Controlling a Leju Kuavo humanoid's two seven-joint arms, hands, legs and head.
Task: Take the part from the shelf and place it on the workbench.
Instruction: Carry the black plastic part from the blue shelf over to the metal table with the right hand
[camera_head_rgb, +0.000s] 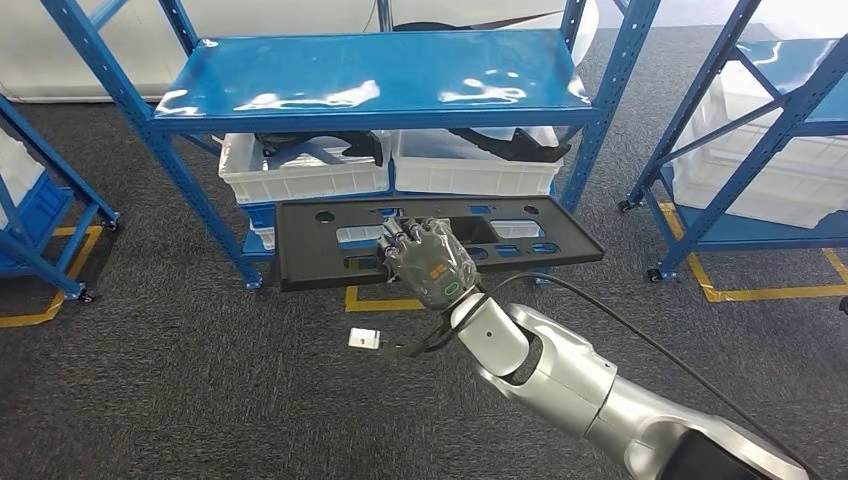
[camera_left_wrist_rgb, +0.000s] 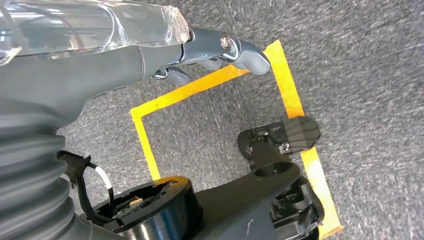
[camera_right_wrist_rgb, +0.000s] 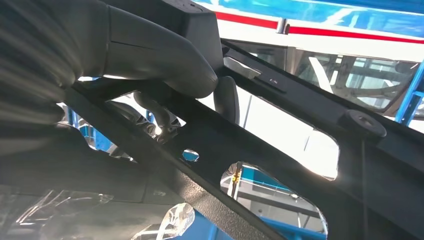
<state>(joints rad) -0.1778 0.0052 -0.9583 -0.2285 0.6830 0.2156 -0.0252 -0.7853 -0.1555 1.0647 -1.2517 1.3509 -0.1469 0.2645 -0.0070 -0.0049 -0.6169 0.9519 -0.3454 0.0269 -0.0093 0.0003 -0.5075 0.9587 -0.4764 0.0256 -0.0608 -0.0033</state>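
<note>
The right hand (camera_head_rgb: 430, 262) grips the long black part (camera_head_rgb: 330, 250) near its middle, holding it level in front of the shelf (camera_head_rgb: 370, 75), clear of the white bins (camera_head_rgb: 300, 170). Keeping it level while turning should prevent snagging the uprights. The left hand (camera_left_wrist_rgb: 210, 50) hangs with nothing in it, fingers loosely curled.

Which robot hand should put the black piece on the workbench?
The right hand: it already grips the flat black plastic panel with cut-out holes, clear of the blue metal shelf. The left hand hangs over the floor.
</note>
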